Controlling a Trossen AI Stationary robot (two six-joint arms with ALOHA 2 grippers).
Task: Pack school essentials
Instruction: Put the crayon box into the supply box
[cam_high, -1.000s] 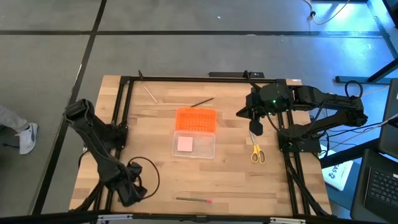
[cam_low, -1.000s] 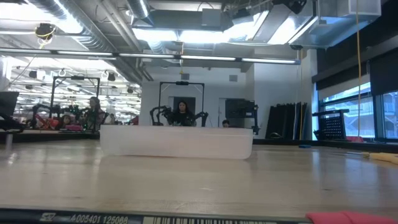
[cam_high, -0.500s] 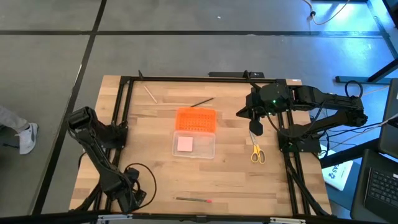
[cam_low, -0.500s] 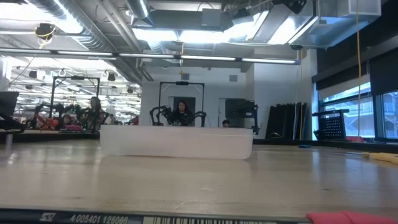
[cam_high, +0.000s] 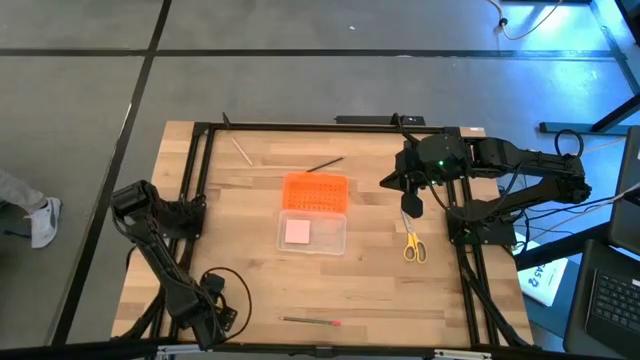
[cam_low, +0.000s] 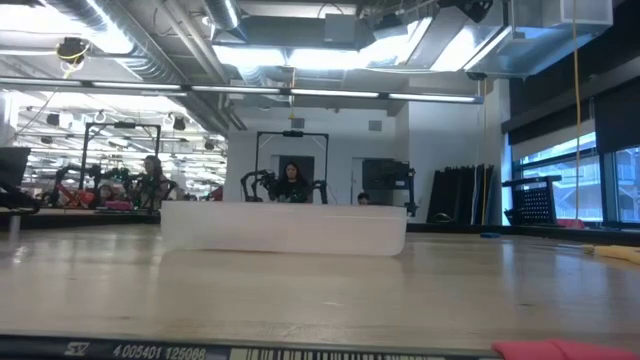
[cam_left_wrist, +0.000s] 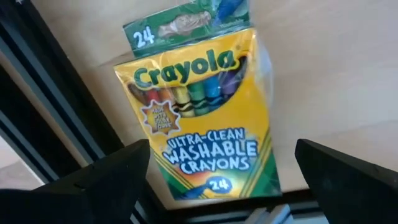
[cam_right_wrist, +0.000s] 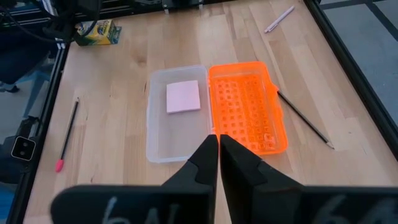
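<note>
The green-yellow crayon box (cam_left_wrist: 205, 118) lies flat on the table at its near left corner and also shows in the right wrist view (cam_right_wrist: 96, 31). My left gripper (cam_left_wrist: 227, 180) hangs open above it, one finger on either side, touching nothing; in the high view my left gripper (cam_high: 205, 318) hides the box. My right gripper (cam_high: 410, 207) is shut and empty at the right, above the yellow-handled scissors (cam_high: 413, 245). The pale pink block (cam_high: 298, 231) lies in the clear box (cam_high: 330, 240). A red-tipped pencil (cam_high: 312, 322) lies near the front edge.
The orange lid (cam_high: 315, 191) lies open behind the clear box. A dark pencil (cam_high: 325, 164) and a pale pencil (cam_high: 241, 151) lie at the far side. A black frame (cam_high: 200, 170) runs round the table. People and other arms show in the room behind the clear box (cam_low: 283, 228).
My left arm has folded down, and its gripper has gone toward the table's near left corner. My right arm and the things on the table have kept still.
</note>
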